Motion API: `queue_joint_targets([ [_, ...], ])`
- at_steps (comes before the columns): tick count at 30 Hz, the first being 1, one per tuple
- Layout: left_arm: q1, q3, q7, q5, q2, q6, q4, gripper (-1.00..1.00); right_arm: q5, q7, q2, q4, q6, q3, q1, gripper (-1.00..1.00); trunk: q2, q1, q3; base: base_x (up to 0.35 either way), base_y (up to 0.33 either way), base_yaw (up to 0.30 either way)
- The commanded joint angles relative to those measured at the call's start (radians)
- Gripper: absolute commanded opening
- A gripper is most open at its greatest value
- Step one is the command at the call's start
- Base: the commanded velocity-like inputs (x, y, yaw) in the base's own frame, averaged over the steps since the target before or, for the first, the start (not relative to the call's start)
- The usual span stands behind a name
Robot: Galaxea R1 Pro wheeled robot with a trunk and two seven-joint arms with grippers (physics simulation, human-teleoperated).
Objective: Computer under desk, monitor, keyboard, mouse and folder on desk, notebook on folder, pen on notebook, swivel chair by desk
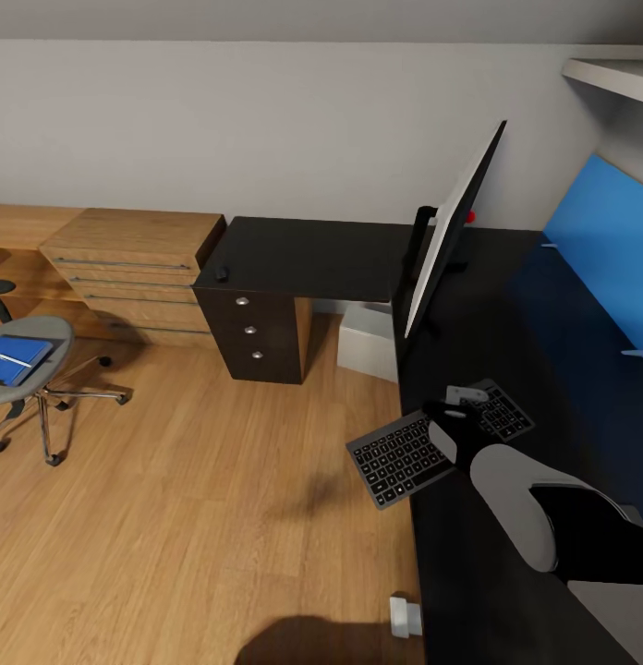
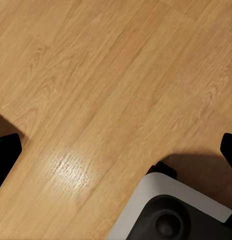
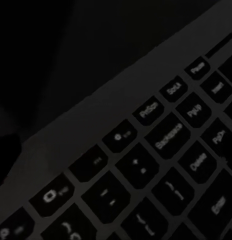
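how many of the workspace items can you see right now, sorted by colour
Black or dark: 4 (desk, monitor, keyboard, mouse)
Blue: 1 (folder, on the swivel chair)
Grey: 1 (swivel chair)
Near-white: 1 (computer, under the desk)
Pale: 1 (pen, on the folder)
Total: 8
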Motion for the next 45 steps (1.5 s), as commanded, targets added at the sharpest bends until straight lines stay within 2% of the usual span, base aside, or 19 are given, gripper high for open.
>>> queue_joint_targets([
  [1,-0.001,-0.008,0.009,0.0,0.001,-0.003,-0.001,1.0,-0.017,0.0,0.0,0.007,0.008,-0.009,0.0,1.0,-0.001,0.001,-0.001,0.0,0.0,0.0],
  [39,-0.001,-0.008,0.008,-0.001,-0.001,-0.004,-0.001,1.0,-0.017,0.001,-0.001,0.001,0.026,-0.011,0.0,1.0,-0.001,0.001,-0.001,-0.001,0.0,0.0],
  [45,0.0,-0.008,0.008,-0.001,0.0,-0.003,-0.001,1.0,-0.017,-0.002,0.0,0.001,0.028,-0.01,0.0,1.0,-0.001,0.001,-0.001,-0.276,0.0,0.0],
])
